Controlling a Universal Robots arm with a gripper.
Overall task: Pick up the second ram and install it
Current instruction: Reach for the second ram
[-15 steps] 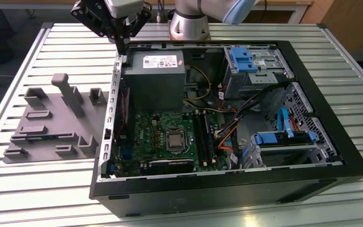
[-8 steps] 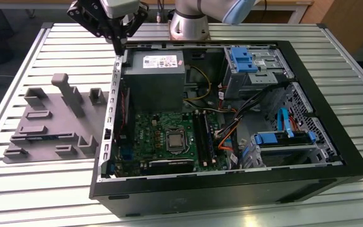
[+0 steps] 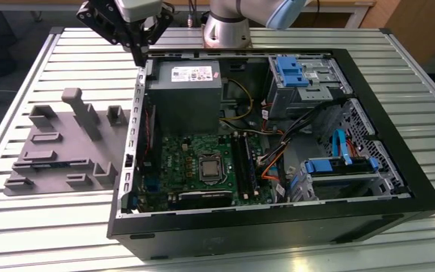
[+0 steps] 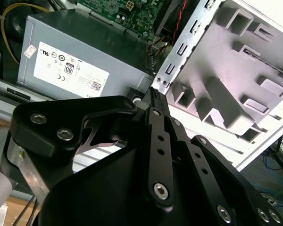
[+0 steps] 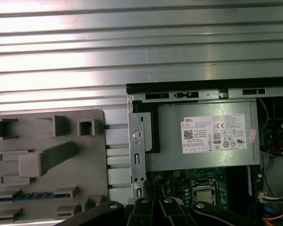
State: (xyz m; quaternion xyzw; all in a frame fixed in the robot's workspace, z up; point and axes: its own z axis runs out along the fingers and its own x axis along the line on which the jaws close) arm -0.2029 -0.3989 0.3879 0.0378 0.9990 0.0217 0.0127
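Reading the exterior view as a clock face with twelve at the far edge, the nearest thing is the black wall of the open computer case, lying on its side on a slatted metal table. Inside it the green motherboard lies flat, with the processor socket near its middle and the long black memory slots just beside that at three o'clock. Further toward three o'clock are drive cages with blue latches. At nine o'clock from the case, just beside its metal edge, a grey holder tray sits on the table. The second ram rests in it on the tray's near half, a thin bluish-green strip lying between low grey blocks; in the first wrist view it shows as a blue-green line in its cradle. Beyond the motherboard, toward twelve, is the grey power supply with its white label. Above the case's far corner at eleven o'clock, right by that power supply, hangs the gripper, its black fingers drawn together to a point and clasping nothing; in the second wrist view the tips meet over the case's metal edge. The ram is well apart from it, toward seven o'clock. Farthest back stands the arm's base.
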